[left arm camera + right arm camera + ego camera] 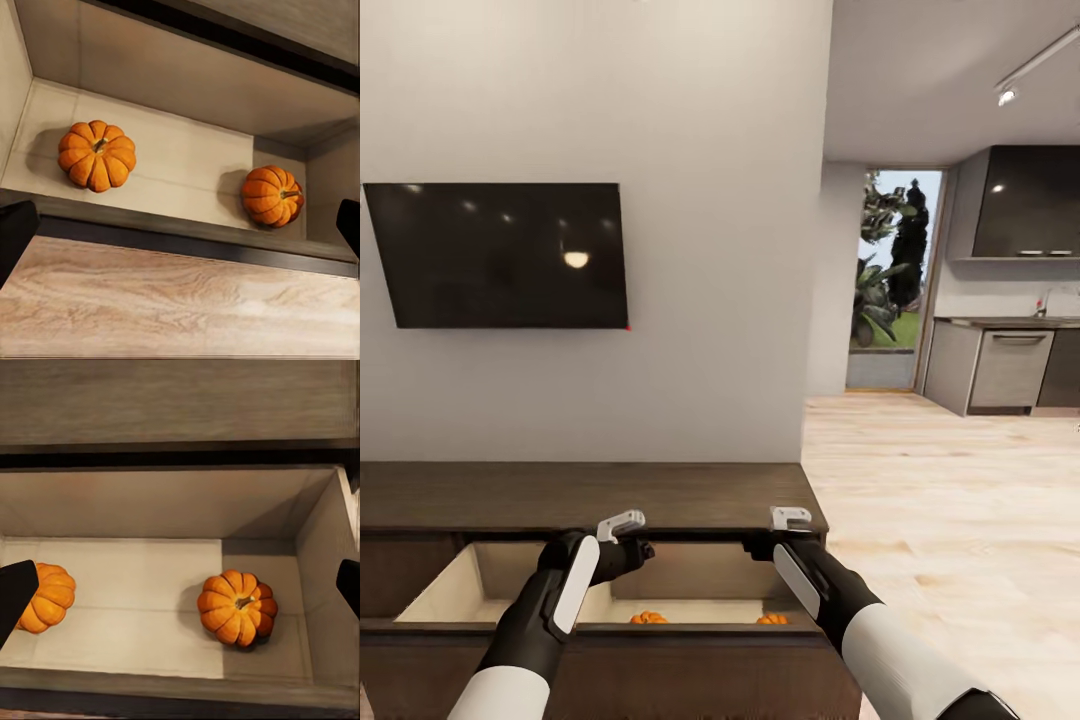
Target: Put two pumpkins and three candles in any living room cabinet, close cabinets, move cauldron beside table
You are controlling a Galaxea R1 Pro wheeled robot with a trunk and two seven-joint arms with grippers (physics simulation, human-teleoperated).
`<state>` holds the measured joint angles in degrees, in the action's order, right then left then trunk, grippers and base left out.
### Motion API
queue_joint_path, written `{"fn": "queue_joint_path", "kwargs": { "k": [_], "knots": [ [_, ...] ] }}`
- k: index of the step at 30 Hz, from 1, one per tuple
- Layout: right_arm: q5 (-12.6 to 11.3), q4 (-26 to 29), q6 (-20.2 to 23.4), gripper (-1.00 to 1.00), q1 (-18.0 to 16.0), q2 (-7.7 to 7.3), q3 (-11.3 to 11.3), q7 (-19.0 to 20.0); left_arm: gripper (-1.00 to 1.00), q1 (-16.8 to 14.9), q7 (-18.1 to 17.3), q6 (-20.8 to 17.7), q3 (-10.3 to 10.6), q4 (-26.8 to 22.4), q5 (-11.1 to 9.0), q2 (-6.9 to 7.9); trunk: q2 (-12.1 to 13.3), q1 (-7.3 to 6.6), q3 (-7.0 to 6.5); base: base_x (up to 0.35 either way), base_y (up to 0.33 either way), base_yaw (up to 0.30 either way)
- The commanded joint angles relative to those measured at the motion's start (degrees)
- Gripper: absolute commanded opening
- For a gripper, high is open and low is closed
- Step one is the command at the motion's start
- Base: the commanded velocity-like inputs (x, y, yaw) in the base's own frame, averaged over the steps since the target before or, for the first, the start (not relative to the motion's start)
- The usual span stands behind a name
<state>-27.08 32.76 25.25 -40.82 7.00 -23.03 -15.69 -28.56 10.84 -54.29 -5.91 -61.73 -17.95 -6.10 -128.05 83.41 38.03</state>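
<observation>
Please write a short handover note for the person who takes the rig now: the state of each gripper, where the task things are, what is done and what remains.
Left gripper: open, holds nothing, above the pulled-out drawer of the cabinet.
Right gripper: open, holds nothing, above the same drawer at its right end.
Pumpkins: both lie inside the drawer, apart from each other, one toward the middle, the other near the right wall.
Done: both pumpkins are in the cabinet.
Left: the three candles go into a cabinet, this drawer must be pushed shut, and the cauldron must be set next to a table. Candles, cauldron and table are not in these views.
</observation>
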Motion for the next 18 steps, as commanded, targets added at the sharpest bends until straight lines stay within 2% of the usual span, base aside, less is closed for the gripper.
{"fn": "queue_joint_path", "kwargs": {
  "k": [1,5,10,18],
  "knots": [
    [-0.6,0.1,0.1,1.0,0.0,-0.05,-0.4,-0.5,1.0,-0.1,0.5,-0.2,-0.1,-0.1,-0.5,-0.05,0.0,-0.03,0.07,-0.232,-0.157,0.0],
    [-0.6,0.1,0.1,1.0,0.0,-0.05,-0.4,-0.5,1.0,0.0,0.5,-0.2,-0.1,-0.1,-0.5,-0.03,0.0,-0.03,0.07,-0.18,-0.191,0.0],
    [-0.6,0.1,0.1,1.0,0.0,-0.05,-0.4,-0.5,1.0,0.0,0.5,-0.2,0.0,-0.1,-0.5,-0.05,0.0,-0.03,0.07,-0.063,-0.166,0.0],
    [-0.6,0.1,0.1,1.0,0.0,-0.05,-0.4,-0.5,1.0,0.0,0.5,-0.2,0.0,-0.1,-0.5,-0.05,0.0,-0.03,0.07,-0.069,-0.25,0.0]
  ]
}}
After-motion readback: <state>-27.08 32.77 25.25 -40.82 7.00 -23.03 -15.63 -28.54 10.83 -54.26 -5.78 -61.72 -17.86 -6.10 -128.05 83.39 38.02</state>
